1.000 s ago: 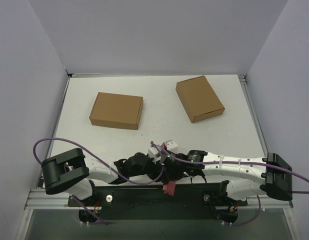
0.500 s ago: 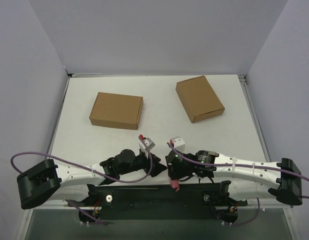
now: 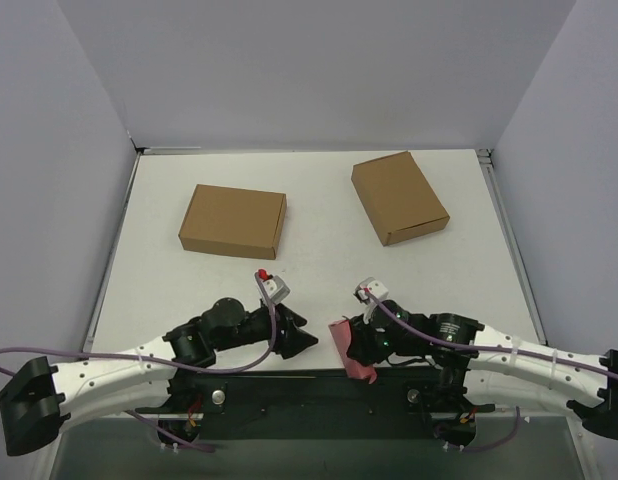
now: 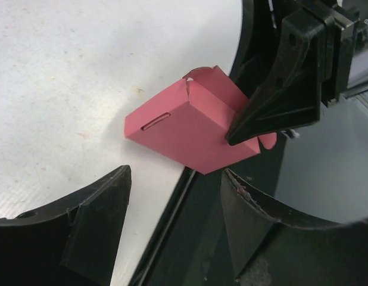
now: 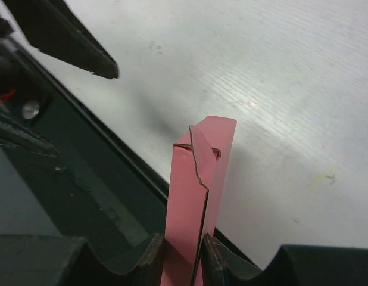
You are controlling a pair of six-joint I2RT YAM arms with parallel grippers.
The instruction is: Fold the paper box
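Failing to make out the lower end of the paper box, buried between the fingers of the right gripper and running off the bottom edge of the right wrist view. Seeing only part of that box from overhead, masked by the gripper body at the near edge of the table and overhanging the black base rail. Losing the far links of both arms at the frame borders in the top view. Finding the right gripper clamped tight on the box, pinching it nearly flat, edge-on and upright before its own camera. Finding the left gripper standing wide apart, holding nothing, fingertips facing the box but clear of it. Noting pink thin card, matte and sharply creased, with a small slit cut into one face, a curved tab sticking up at one end and one flap bending loose along the seam. Noting a white table surface, faintly ribbed and scuffed. Recording the left brown box and the right brown box, both closed, flat, rectangular cardboard, lying apart toward the far side, well away from both grippers.
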